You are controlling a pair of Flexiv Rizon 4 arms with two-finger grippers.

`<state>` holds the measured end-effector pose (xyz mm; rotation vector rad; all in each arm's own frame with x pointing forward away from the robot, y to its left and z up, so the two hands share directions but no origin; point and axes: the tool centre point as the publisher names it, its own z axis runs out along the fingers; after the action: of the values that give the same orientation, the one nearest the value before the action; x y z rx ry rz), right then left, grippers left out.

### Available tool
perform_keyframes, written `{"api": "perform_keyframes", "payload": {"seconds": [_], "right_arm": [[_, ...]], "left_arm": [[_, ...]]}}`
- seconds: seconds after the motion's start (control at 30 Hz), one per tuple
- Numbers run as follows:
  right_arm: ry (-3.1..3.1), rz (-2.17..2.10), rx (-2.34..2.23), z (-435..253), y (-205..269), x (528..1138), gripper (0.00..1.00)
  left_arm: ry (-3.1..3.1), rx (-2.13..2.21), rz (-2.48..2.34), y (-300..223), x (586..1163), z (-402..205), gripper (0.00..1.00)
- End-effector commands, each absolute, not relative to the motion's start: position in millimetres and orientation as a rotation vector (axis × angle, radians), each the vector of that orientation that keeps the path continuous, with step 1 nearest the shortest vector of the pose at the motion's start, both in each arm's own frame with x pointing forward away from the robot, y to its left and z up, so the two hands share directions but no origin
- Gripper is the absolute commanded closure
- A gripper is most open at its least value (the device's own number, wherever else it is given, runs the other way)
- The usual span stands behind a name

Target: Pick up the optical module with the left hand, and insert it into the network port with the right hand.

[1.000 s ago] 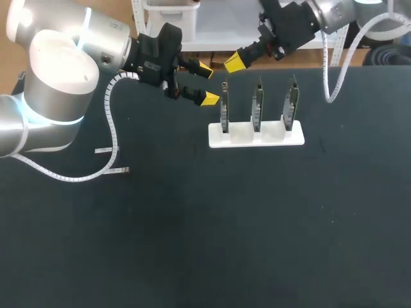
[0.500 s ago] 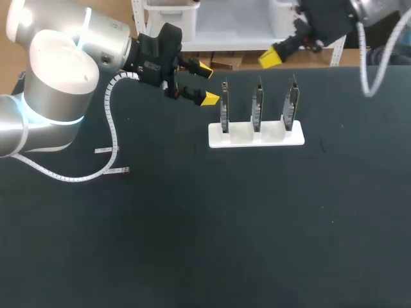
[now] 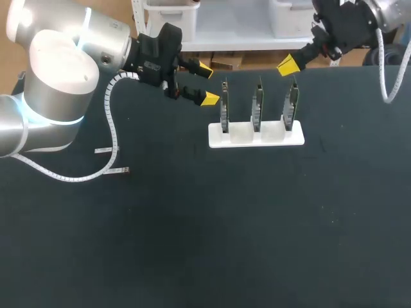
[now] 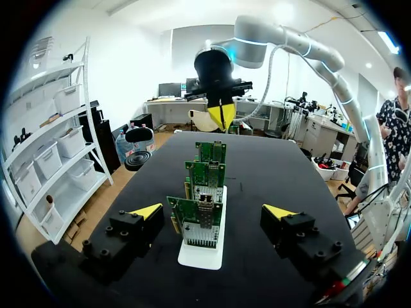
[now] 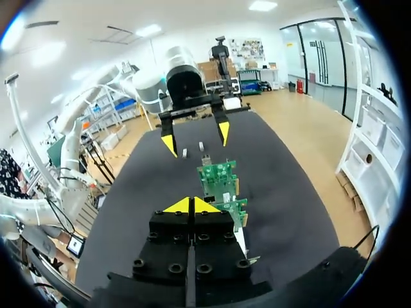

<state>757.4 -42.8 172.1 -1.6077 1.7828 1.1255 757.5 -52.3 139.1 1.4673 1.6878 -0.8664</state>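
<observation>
Optical module (image 4: 205, 204) appeared seated in the end network card (image 4: 186, 223). Right gripper (image 3: 289, 64), jaws together, had drawn back rightward, suggesting insertion done; left gripper (image 3: 207, 83) held its jaws apart.

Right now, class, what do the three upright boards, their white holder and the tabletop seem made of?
Boards: likely fibreglass circuit laminate, green with silvery metal ports. Holder: probably plastic, smooth uniform matte white. Tabletop: black, matte, glare-free; possibly a rubber or fabric mat.
</observation>
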Motion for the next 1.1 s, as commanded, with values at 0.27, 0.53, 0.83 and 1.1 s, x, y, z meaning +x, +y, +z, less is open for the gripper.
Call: {"api": "perform_keyframes", "payload": {"seconds": [0.27,0.53,0.83,1.1], "right_arm": [[1.830,1.059,-1.650,165.7,-42.7,757.6,1.00],[1.824,1.035,-1.632,164.3,-42.5,761.5,1.00],[1.828,1.023,-1.648,160.5,-36.3,761.2,1.00],[1.842,1.025,-1.650,156.7,-33.9,760.9,1.00]], "left_arm": [[1.692,1.471,-0.867,-53.0,759.1,139.3,0.00],[1.692,1.471,-0.867,-53.0,759.1,139.3,0.00],[1.692,1.471,-0.867,-53.0,759.1,139.3,0.00],[1.692,1.471,-0.867,-53.0,759.1,139.3,0.00]]}}
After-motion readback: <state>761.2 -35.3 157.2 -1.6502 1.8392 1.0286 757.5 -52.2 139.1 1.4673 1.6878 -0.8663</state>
